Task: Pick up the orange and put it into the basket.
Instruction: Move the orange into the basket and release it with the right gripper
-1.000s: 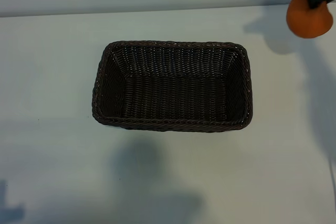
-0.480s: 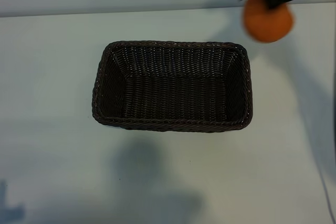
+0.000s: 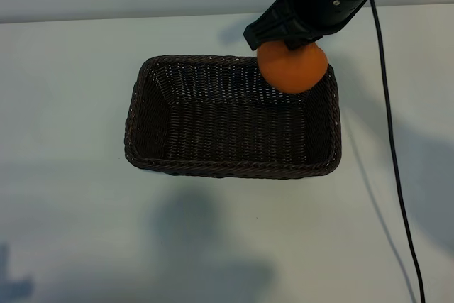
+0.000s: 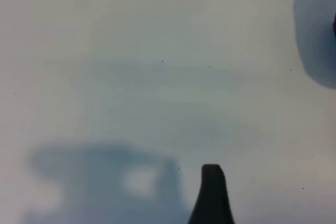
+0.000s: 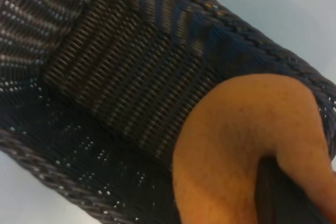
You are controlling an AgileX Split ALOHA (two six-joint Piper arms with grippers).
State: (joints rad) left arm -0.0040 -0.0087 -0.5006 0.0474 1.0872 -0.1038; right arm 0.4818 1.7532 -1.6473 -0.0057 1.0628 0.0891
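Note:
The orange (image 3: 292, 69) hangs over the far right corner of the dark woven basket (image 3: 213, 168), held from above by my right gripper (image 3: 287, 42), which is shut on it. In the right wrist view the orange (image 5: 236, 145) fills the near corner, a dark finger (image 5: 273, 192) presses into it, and the basket's inside (image 5: 105, 77) lies beneath. The basket holds nothing. Of my left gripper only one dark fingertip (image 4: 211, 195) shows, over bare table, with nothing in it; it is out of the exterior view.
The basket stands mid-table on a white tabletop (image 3: 71, 104). The right arm's black cable (image 3: 394, 161) trails down over the table's right side. Arm shadows fall on the table in front of the basket.
My right gripper has carried the orange leftward from the far right corner of the table to above the basket's far right corner. The basket has not moved.

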